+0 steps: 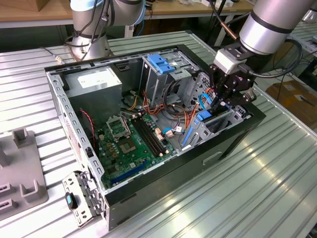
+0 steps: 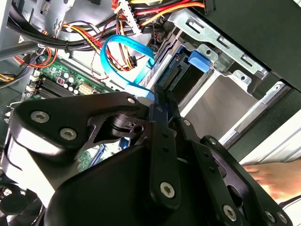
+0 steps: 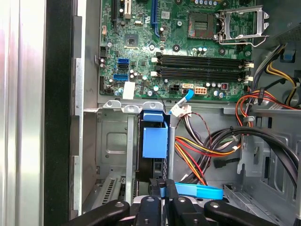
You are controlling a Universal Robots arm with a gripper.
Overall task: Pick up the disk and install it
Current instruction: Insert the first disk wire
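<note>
The open computer case (image 1: 163, 163) lies on its side on the ribbed metal worktop (image 1: 257, 188), and every place below is given relative to it. The gripper (image 1: 221, 103) hangs just inside the case's rim on the exterior view's right, above the metal drive cage (image 1: 218, 124) in that corner. In the first wrist view its fingers (image 3: 157, 200) sit nearly together, pinched on the edge of the disk (image 3: 154, 141). The disk stands on edge in the cage slot, its bright blue carrier showing, just beside the green motherboard (image 1: 131, 141) on the case floor. A blue flat cable (image 2: 123, 56) loops near the cage. The grey power supply (image 1: 94, 82) fills the case's far corner. A hand (image 2: 275, 176) rests outside the case wall.
</note>
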